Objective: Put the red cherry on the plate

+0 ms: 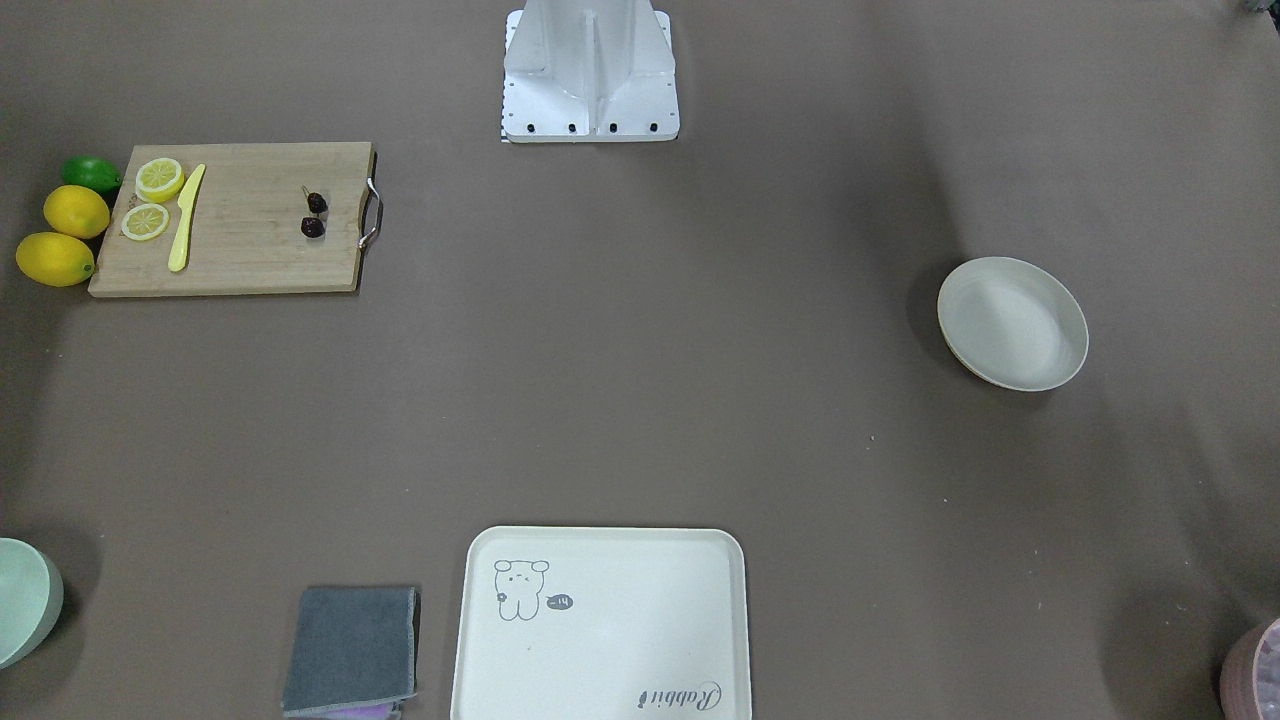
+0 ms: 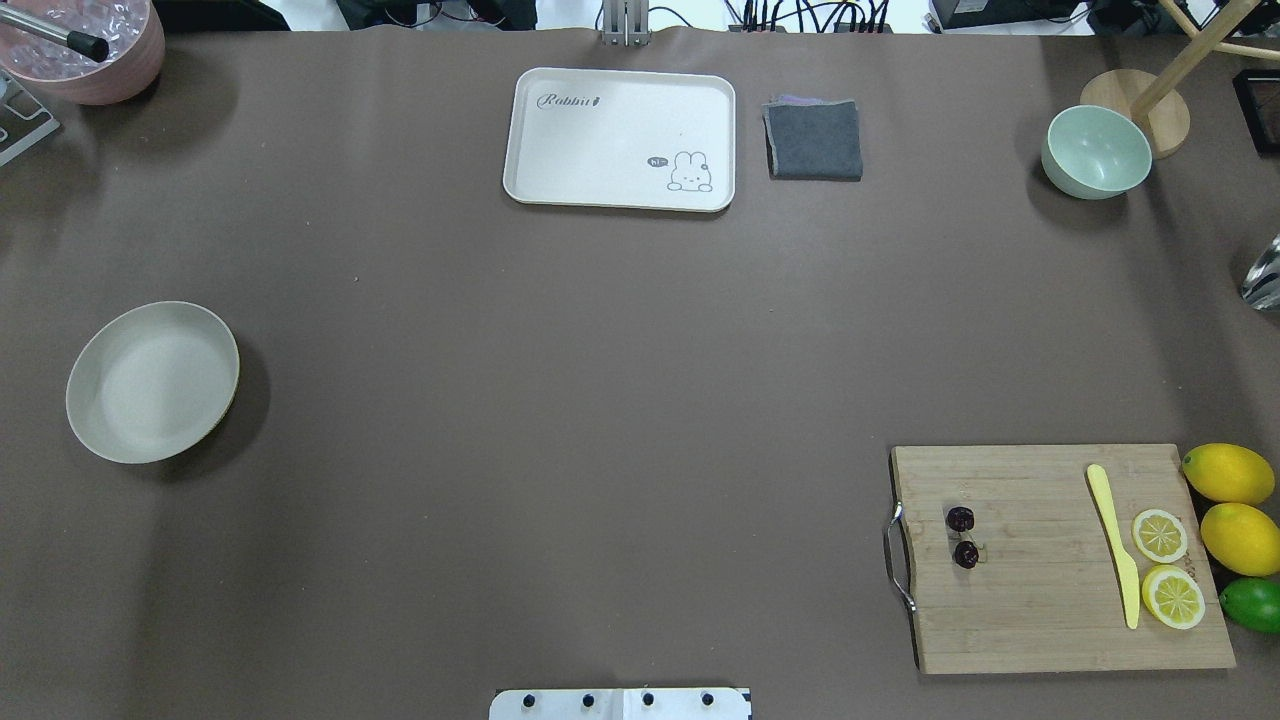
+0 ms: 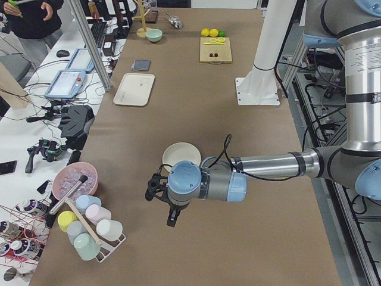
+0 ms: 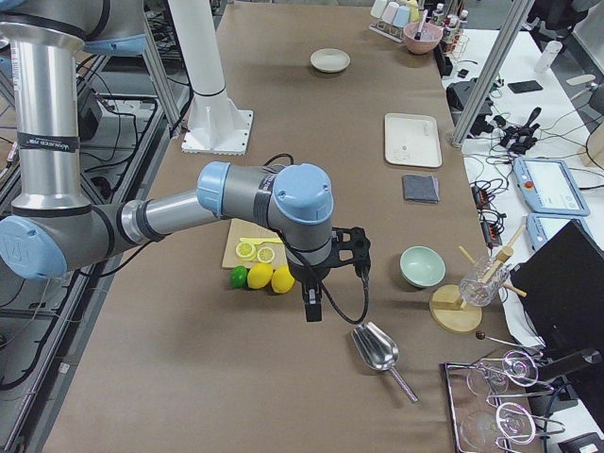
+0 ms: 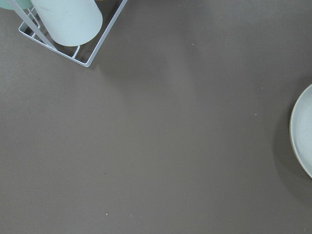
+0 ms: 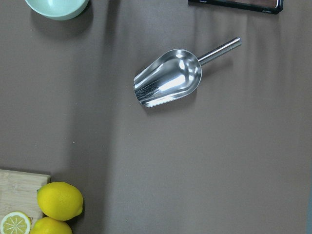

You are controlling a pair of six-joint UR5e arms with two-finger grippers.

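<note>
The red cherry (image 1: 314, 214) (image 2: 963, 537), a pair of tiny dark fruits, lies on the wooden cutting board (image 2: 1060, 556) near its metal handle. The plate (image 2: 152, 381) (image 1: 1012, 322), round and cream-white, stands empty at the far other side of the table. My left gripper (image 3: 162, 201) hangs above the table just past the plate (image 3: 181, 156), empty but seen only from the side, so I cannot tell whether it is open. My right gripper (image 4: 317, 300) hovers beyond the lemons, off the board's end, also empty and also seen only from the side. The plate's edge (image 5: 303, 131) shows in the left wrist view.
On the board lie a yellow knife (image 2: 1115, 558) and two lemon slices (image 2: 1160, 535); lemons (image 2: 1228, 472) and a lime (image 2: 1255, 603) sit beside it. A rabbit tray (image 2: 620, 138), grey cloth (image 2: 813, 139), green bowl (image 2: 1096, 152), metal scoop (image 6: 168, 78) and cup rack (image 3: 89, 229) ring the table.
</note>
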